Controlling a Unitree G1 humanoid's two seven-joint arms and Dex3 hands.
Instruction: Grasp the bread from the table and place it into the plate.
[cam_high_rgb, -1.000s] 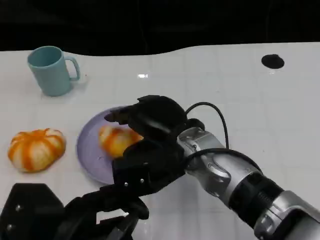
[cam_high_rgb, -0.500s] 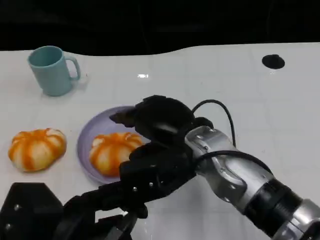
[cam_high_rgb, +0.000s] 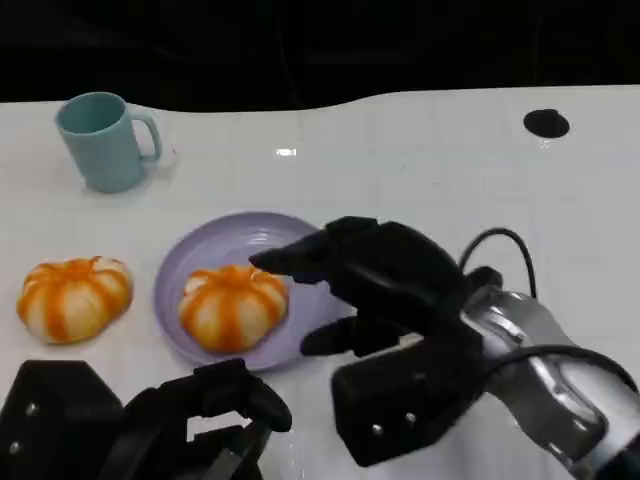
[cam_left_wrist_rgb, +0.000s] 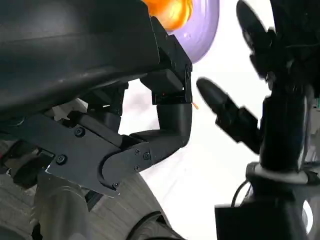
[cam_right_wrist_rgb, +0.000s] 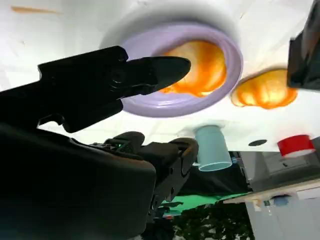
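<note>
Head view: a round orange-and-white striped bread (cam_high_rgb: 232, 306) lies in the lavender round plate (cam_high_rgb: 200, 251) on the white table (cam_high_rgb: 480, 180) — the right hand (cam_high_rgb: 385, 275) beside it, fingers apart, empty. Left hand (cam_high_rgb: 215, 410) (low, near edge) closed, holding nothing.

Right wrist view: bread (cam_right_wrist_rgb: 202, 67) inside plate (cam_right_wrist_rgb: 150, 105).

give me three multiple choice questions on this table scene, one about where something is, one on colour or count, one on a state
1. Where does the teal mug stand?
A. inside the plate
B. on the table beyond the plate, toward the far left
C. in the right hand

2. How many orange breads are in the head view?
A. one
B. two
C. three

3. What is the right hand doing?
A. gripping the mug
B. pressing the bread flat
C. holding nothing, fingers apart beside the plate

Answers:
1 B, the mug sits apart from the purple plate, at the far left.
2 B, one bread in the plate, another bread on the table.
3 C, nothing lies between its fingers.
</note>
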